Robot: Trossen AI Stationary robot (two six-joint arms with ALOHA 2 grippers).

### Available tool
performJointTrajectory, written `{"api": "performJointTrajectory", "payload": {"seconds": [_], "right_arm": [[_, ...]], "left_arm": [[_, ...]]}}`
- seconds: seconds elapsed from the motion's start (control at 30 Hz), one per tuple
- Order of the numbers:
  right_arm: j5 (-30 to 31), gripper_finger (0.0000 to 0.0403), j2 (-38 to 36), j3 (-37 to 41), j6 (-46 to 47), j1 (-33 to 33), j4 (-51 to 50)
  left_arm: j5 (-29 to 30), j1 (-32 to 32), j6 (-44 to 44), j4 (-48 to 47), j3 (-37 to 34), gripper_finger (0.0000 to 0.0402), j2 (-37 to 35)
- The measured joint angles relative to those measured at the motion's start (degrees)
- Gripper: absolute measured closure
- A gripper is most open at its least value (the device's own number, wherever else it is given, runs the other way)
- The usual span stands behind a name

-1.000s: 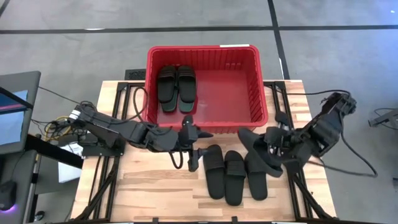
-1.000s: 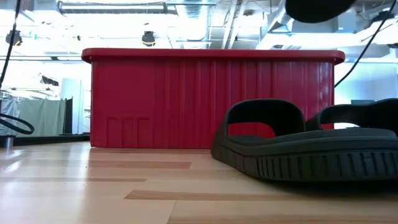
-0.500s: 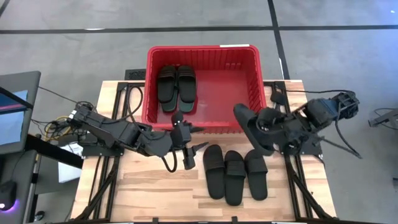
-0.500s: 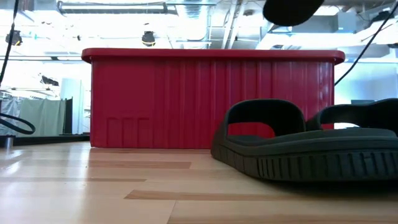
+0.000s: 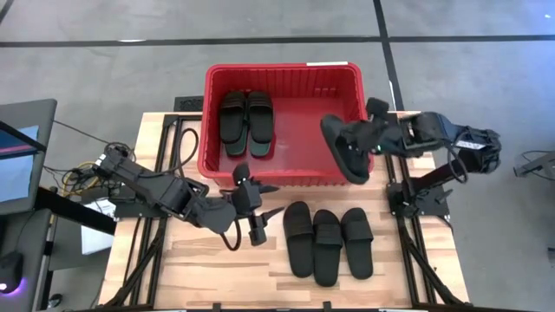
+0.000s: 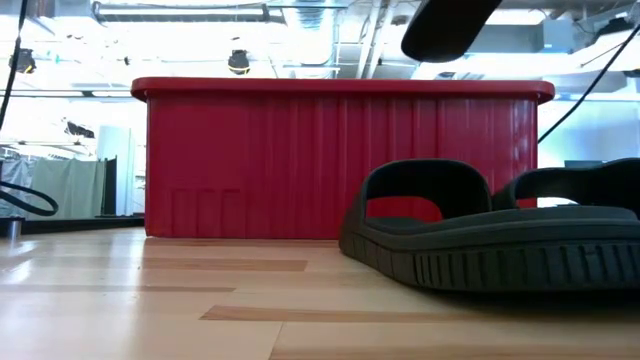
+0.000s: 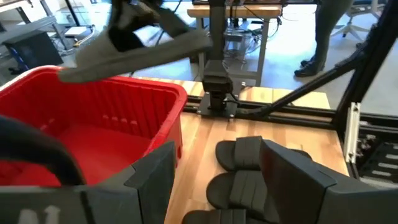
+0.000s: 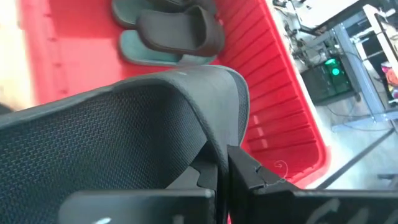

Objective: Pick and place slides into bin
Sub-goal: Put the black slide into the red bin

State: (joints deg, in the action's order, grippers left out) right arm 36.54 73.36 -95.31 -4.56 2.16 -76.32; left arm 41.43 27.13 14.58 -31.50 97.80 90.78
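Right end effector (image 5: 368, 139) is held above the right wall of the red bin (image 5: 282, 73), fingers shut tight on a black slide (image 5: 345, 149). The slide is carried tilted, sole toward the bin's inside, hanging over the rim at the right front corner; in the right wrist view its textured sole (image 8: 106, 143) fills the frame with the bin floor beyond. In the low view the carried slide (image 6: 447, 25) shows dark above the bin rim, clear of it.

Left end effector (image 5: 251, 208) is seen high over the bench (image 5: 199, 260), just in front of the bin's front wall, fingers spread wide with nothing between them. Three slides on the bench lie near it on its right side, apart from it.

Count of slides seen:
- two in the bin, side by side against the left part of the floor (image 5: 245, 121), straps up; dark, with a greenish tone in the right wrist view (image 8: 168, 34)
- three black ones on the bench (image 5: 328, 243), laid side by side in a row in front of the bin, touching or nearly so
- one black one held in the air by the right end effector

Six in all are visible. One bin, set at the far middle of the bench
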Motion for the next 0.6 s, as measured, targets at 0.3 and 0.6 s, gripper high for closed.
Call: {"api": "performJointTrajectory", "payload": {"seconds": [0.3, 0.6], "right_arm": [[-8.30, 0.0402, 1.66, 0.02, -7.88, -14.71, 6.56], [-12.75, 0.0402, 9.90, 0.00, -11.54, -23.09, 9.45]], "left_arm": [[0.02, 2.98, 3.93, -6.25, 0.00, 0.0182, 0.02], [-0.07, 5.05, 6.05, -14.65, 0.00, 0.0181, -0.75]]}}
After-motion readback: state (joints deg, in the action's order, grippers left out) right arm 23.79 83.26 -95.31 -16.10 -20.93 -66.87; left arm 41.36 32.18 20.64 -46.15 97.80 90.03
